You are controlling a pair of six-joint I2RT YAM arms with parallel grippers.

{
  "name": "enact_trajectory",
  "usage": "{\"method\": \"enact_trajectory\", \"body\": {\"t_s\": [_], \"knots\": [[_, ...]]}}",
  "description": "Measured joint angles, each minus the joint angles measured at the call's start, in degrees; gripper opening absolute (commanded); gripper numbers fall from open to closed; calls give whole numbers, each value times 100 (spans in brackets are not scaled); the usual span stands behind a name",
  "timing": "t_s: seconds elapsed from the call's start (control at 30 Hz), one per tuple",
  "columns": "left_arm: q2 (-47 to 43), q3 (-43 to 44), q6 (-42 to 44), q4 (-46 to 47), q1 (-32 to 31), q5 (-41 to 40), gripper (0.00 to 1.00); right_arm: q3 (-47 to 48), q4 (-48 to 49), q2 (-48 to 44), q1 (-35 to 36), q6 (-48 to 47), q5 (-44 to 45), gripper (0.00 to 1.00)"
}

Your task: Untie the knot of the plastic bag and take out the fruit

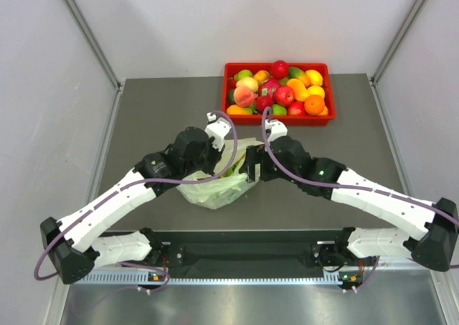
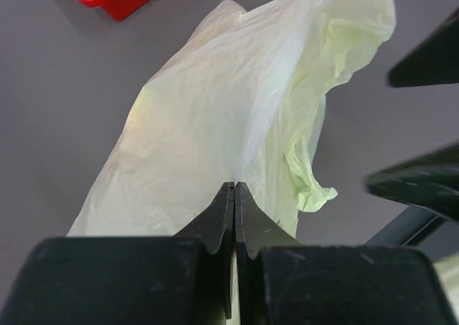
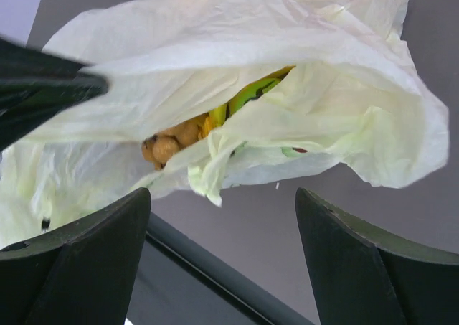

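**Bag Gapes, Fruit in Sight: Thin Film Is the Weak Point**

Two arms meet over the bag [image 1: 215, 185] at the middle of the table [image 1: 143, 124], with the red tray [image 1: 276, 119] of other fruit well behind it. The left gripper [image 2: 234, 189] is clamped tight, and the pale green film rising straight from its tips appears to be pinched between them. The right gripper [image 3: 222, 192] stands released and holds nothing, facing the bag's mouth. No knot can be made out in any view. The mouth hangs open, and inside it sit the tan berries [image 3: 166, 147] and a yellow-green banana [image 3: 251, 92].

With the fruit not yet out, the hazards lie in the plastic. The left hold looks to be on one thin layer, so a hard pull could tear it or let it slip. The mouth would then sag shut over the fruit.

A loose flap droops across the lower edge of the opening, just ahead of the right gripper. A reach made too low would likely snag that flap and close on film, not fruit, or shove the whole bag along the table.

The two wrists also work very near each other, so an advance by the right gripper risks striking the left one. Tilting the bag too far could spill the fruit onto the table.
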Motion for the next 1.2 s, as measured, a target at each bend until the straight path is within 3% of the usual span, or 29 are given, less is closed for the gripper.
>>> {"method": "enact_trajectory", "body": {"t_s": [0.33,0.6,0.7,0.73,0.8,0.87,0.9,0.97,1.03,1.2], "knots": [[-789,-280,-411,616,0,87,0,96,531,1121,219,815,713,88],[-837,-439,-595,791,0,87,0,352,616,1812,426,1198,1102,85],[-892,-466,-647,846,0,87,0,483,599,2004,476,1410,1298,73],[-922,-474,-667,879,0,85,0,516,577,2057,476,1471,1375,64],[-990,-487,-691,916,0,87,0,535,533,2129,479,1604,1547,54],[-1067,-518,-719,951,0,83,0,535,448,2142,479,1657,1700,35],[-1102,-533,-726,951,0,72,0,535,415,2142,479,1711,1784,19],[-1172,-590,-730,960,0,37,0,527,398,2135,479,1755,1867,6],[-1224,-649,-726,966,0,-20,0,501,369,2074,479,1735,1937,0],[-1292,-748,-695,981,0,-330,0,109,291,1287,479,1530,1950,0]]}}
